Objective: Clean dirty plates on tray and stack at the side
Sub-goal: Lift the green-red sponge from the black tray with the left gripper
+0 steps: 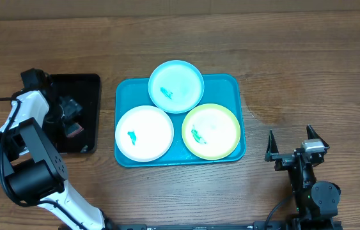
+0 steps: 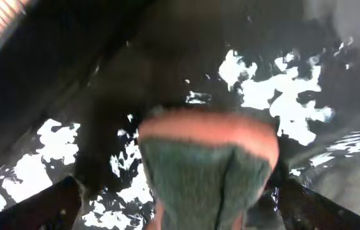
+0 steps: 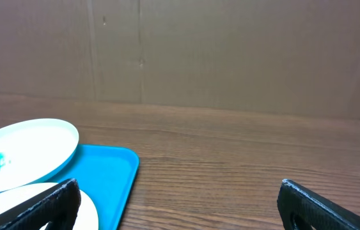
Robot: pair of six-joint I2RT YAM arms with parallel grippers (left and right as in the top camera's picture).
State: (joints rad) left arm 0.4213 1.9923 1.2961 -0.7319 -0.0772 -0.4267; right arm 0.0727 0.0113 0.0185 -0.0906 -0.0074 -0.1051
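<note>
Looking from overhead: turquoise tray (image 1: 126, 89) lying in the middle of the bench (image 1: 295, 51), holding all three plates, each with a teal smear. Cyan plate (image 1: 176, 86) at far side, overlapping the tray rim; white plate (image 1: 144, 133) near left; yellow-green plate (image 1: 211, 131) near right. Left end effector (image 1: 70, 118) down over black tray (image 1: 90, 86) at far left. Right end effector (image 1: 291, 144) open and empty, well right of the tray.

Turning to left wrist: fingers spread wide, open, with green-and-orange sponge (image 2: 208, 166) between them.

Turning to right wrist: fingers wide apart above bare bench, cyan plate and tray corner at left.
</note>
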